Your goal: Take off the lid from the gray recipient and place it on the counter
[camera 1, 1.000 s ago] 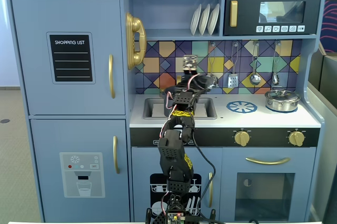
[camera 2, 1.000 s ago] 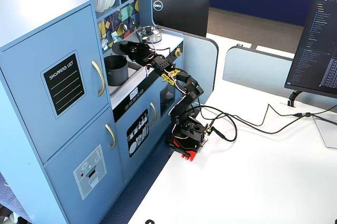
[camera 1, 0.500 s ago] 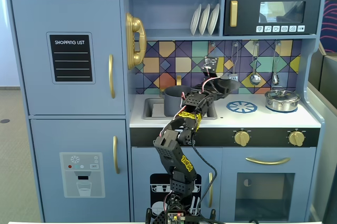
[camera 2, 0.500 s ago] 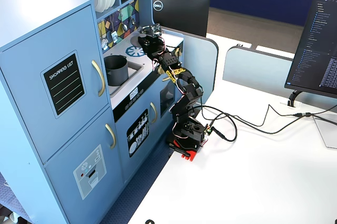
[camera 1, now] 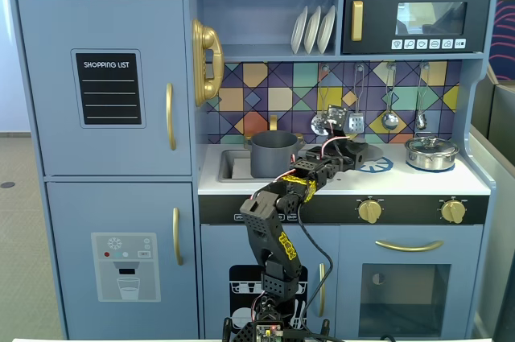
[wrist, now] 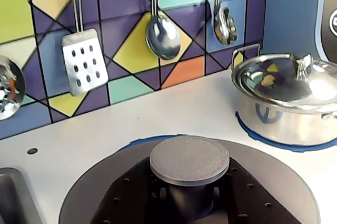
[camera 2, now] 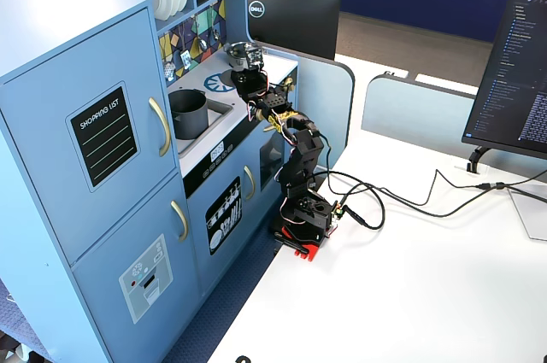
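One arm reaches from its base in front of the toy kitchen up over the surface (camera 1: 418, 181), with its pincer (camera 1: 352, 151) above the blue-and-white burner print (camera 1: 376, 164).

Pincer state: closed on the knob of the lid (wrist: 105, 182). In the wrist view the round knob top sits at centre, with the dark pincer parts wrapped around its stem; the matte dark-gray disc spreads beneath them. In that view the disc covers most of the burner print, of which only a thin blue arc shows past the rim. Whether the disc touches the surface or hangs just above it cannot be told.

Gray recipient (camera 1: 274, 154): stands uncovered in the sink cut-out, left of the pincer in a fixed view. In the other fixed view (camera 2: 189, 112) its open top is visible.

Silver pot (wrist: 287, 103): stands with its own shiny lid on at the right of the surface, apart from the gray lid.

Backsplash items: a perforated spatula (wrist: 84, 60), a spoon (wrist: 162, 35) and a further utensil (wrist: 224, 23) hang on the tiled wall behind.
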Controlling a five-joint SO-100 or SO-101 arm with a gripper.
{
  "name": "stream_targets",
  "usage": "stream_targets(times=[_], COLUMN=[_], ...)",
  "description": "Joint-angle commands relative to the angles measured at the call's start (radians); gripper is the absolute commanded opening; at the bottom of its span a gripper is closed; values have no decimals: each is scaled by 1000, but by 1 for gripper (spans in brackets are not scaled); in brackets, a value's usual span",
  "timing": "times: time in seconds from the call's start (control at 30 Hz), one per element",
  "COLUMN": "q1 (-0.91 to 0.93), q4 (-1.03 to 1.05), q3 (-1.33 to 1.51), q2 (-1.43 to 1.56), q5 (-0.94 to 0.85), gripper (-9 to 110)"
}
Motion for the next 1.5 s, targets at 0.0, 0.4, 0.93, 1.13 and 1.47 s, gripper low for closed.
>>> stream_targets(times=[0.0,0.4,0.93,1.13,1.47], q1=[14,6,-5,-2,-3], q4=[-67,-150,-212,-247,-285], q3=[5,86,190,218,225], q2=[-5,-57,-67,-64,-60], q5=[-8,-15,-37,-5,-20], gripper=[0,0,0,32,41])
